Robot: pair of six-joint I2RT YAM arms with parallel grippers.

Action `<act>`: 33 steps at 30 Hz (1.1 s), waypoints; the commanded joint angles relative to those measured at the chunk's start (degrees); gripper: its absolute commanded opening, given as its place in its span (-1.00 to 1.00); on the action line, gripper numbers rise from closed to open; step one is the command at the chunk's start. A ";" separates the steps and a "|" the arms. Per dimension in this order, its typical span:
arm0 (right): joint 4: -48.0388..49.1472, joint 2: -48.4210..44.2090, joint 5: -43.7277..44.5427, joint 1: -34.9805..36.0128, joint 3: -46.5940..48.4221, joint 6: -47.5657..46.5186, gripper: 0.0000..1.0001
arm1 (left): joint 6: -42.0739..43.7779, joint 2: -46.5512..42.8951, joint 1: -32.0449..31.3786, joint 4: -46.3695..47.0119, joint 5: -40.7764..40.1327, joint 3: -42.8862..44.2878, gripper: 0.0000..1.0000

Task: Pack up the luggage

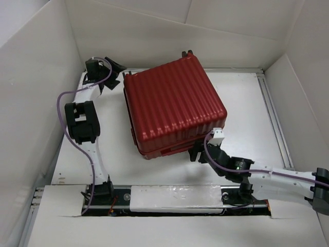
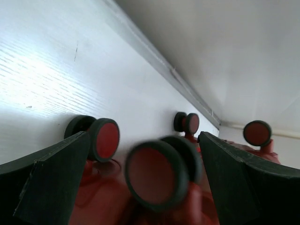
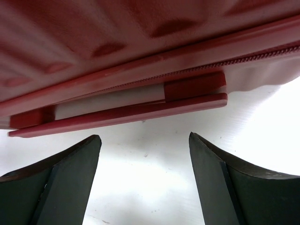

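Observation:
The luggage (image 1: 172,105) is a dark-red ribbed hard-shell suitcase lying closed and flat in the middle of the table. My left gripper (image 1: 109,76) is at its far left corner, jaws open around one of its dark wheels (image 2: 157,173); other wheels (image 2: 104,139) show beside it. My right gripper (image 1: 198,153) is open and empty just in front of the suitcase's near edge, facing the zipper seam and side strip (image 3: 140,101), a short gap away.
White walls (image 1: 36,77) enclose the table on the left, back and right. A metal rail (image 1: 275,118) runs along the right side. The arm bases and a white bar (image 1: 175,198) sit at the near edge.

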 commanded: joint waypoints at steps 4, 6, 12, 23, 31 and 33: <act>5.11 -2.55 -2.51 -0.42 -2.20 -2.79 0.63 | -5.60 7.18 -1.44 7.43 11.87 5.24 1.00; 6.34 -0.98 -3.31 -0.42 -2.73 -2.79 0.63 | -7.45 7.98 -1.98 9.81 15.28 5.24 1.00; 10.55 5.25 -3.92 -0.42 -3.35 -2.79 0.63 | -15.37 5.79 -3.21 24.05 17.94 -1.69 1.00; 14.34 8.96 -5.67 -1.47 -2.83 -3.84 0.63 | -19.33 -2.12 -3.21 33.46 18.91 -8.64 0.54; 15.48 8.97 -8.57 -11.89 -0.64 -11.12 0.63 | -20.38 -10.11 -3.82 36.45 22.43 -16.71 -0.31; 15.48 8.96 -11.64 -16.22 0.95 -13.68 0.63 | -20.38 -13.89 -4.35 37.15 21.82 -21.01 -0.54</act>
